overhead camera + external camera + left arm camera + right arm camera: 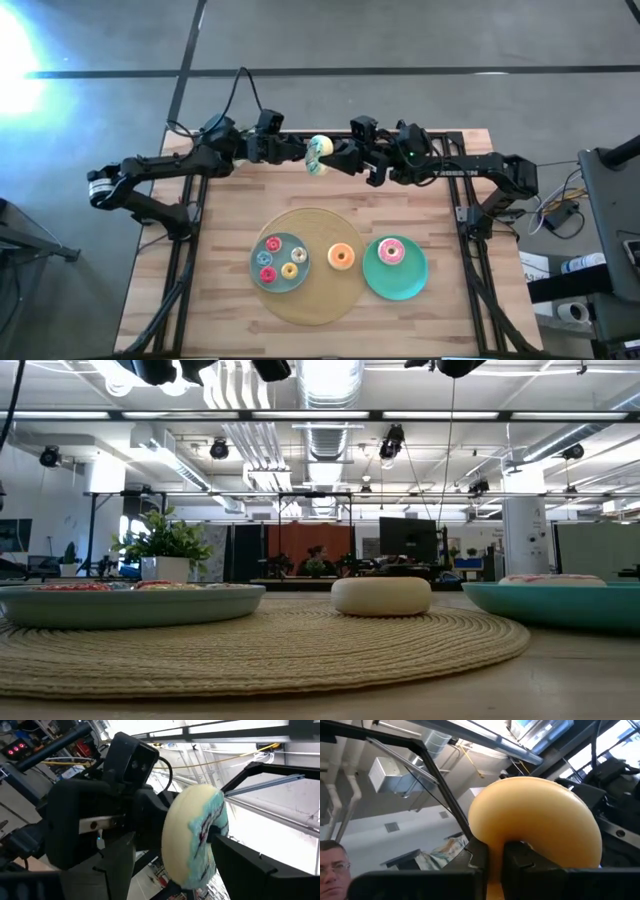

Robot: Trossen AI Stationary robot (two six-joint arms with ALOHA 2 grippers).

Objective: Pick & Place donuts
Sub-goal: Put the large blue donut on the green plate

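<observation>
A pale-green-iced donut (318, 154) hangs in the air over the table's far middle, between my two grippers. My left gripper (302, 152) reaches it from the left and stands open about it (192, 840). My right gripper (338, 158) comes from the right and is shut on it (535, 820). An orange donut (341, 256) lies flat on the round woven mat (310, 305); in the low view it shows as a cream ring (381, 596). Several small donuts lie on the grey-blue plate (262, 281). A pink donut (391, 252) lies on the green plate (410, 282). My left gripper has one finger (245, 862) lying against the donut's iced face beside the hole (209, 831). The other finger (112, 870) stands apart from the plain side. My right gripper pinches the donut's ring (496, 870) between its two fingers (522, 860), level from the table's right. The plain underside faces its camera, and the donut is lifted clear and stands on edge.
The mat lies at the table's near middle, with the grey-blue plate (130, 603) on its left part and the green plate (560, 603) at its right edge. Bare wood shows left and right of the mat. A person's head (332, 862) shows beyond the table.
</observation>
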